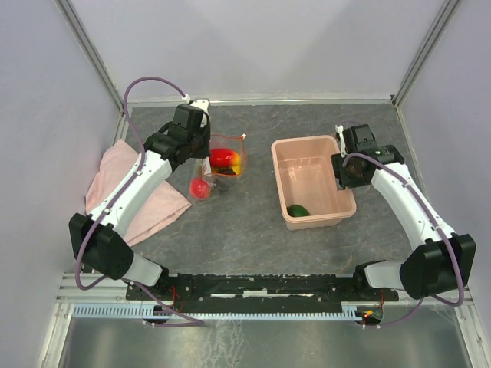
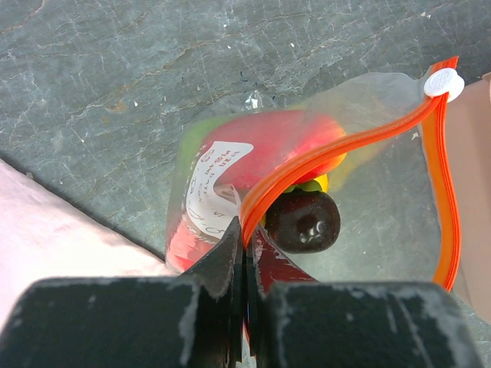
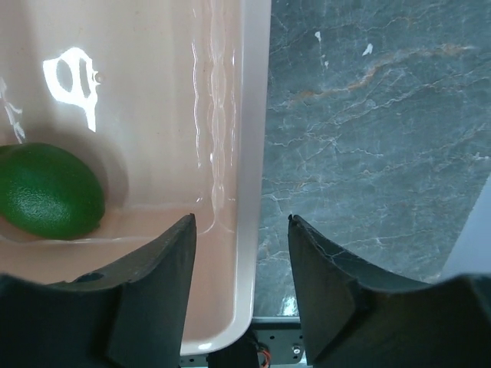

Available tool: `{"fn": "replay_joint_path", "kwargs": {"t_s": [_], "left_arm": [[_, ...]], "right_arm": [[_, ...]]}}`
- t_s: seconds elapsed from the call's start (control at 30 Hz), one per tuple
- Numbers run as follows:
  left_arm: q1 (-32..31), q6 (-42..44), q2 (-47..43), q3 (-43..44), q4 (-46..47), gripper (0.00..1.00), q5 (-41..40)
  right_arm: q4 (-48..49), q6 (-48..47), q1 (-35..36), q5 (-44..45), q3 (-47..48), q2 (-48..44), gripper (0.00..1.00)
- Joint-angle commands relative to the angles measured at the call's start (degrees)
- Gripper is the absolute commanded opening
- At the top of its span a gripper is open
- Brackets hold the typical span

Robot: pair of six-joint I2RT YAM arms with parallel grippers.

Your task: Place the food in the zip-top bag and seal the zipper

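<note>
The clear zip-top bag (image 1: 224, 165) stands left of centre with its mouth open. My left gripper (image 2: 245, 239) is shut on the red-orange zipper (image 2: 337, 146) at the near end of the mouth. The white end piece (image 2: 443, 83) sits at the far end. Inside the bag lie red food (image 2: 284, 142), a bit of yellow, and a dark purple piece (image 2: 303, 221). A green piece of food (image 3: 50, 192) lies in the pink bin (image 1: 307, 157). My right gripper (image 3: 242, 222) is open astride the bin's right wall (image 3: 253, 115), holding nothing.
A pink cloth (image 1: 130, 192) lies under the left arm at the table's left side. The pink bin stands right of centre, between the bag and the right arm. Metal frame posts rise at the back corners.
</note>
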Motion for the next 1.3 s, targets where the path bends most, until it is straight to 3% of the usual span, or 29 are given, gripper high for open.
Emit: {"fn": "replay_joint_path", "kwargs": {"t_s": [0.0,0.2,0.43,0.67,0.8,1.27], "left_arm": [[0.23,-0.73,-1.85,0.31,1.91,0.03,-1.08],[0.3,-0.76,-1.81,0.33,1.84,0.03,-1.16],[0.34,-0.16,-1.49,0.4,1.87,0.03,-1.5],[0.4,0.03,-1.83,0.15,1.91,0.03,-2.12],[0.34,0.05,-2.05,0.06,1.88,0.03,-2.28],[0.3,-0.06,-1.57,0.41,1.89,0.03,-1.97]], "right_arm": [[-3.56,-1.92,0.02,-0.29,7.98,-0.64,0.61],[-4.2,-5.89,0.73,-8.54,12.24,-1.82,0.71],[-8.43,-8.97,5.04,-23.55,12.72,2.72,0.75],[-7.67,-11.32,9.44,-26.27,8.48,8.45,0.81],[-3.01,-10.47,10.8,-27.18,5.11,11.55,0.89],[9.65,-8.45,12.42,-26.26,-1.74,20.86,0.87]]}}
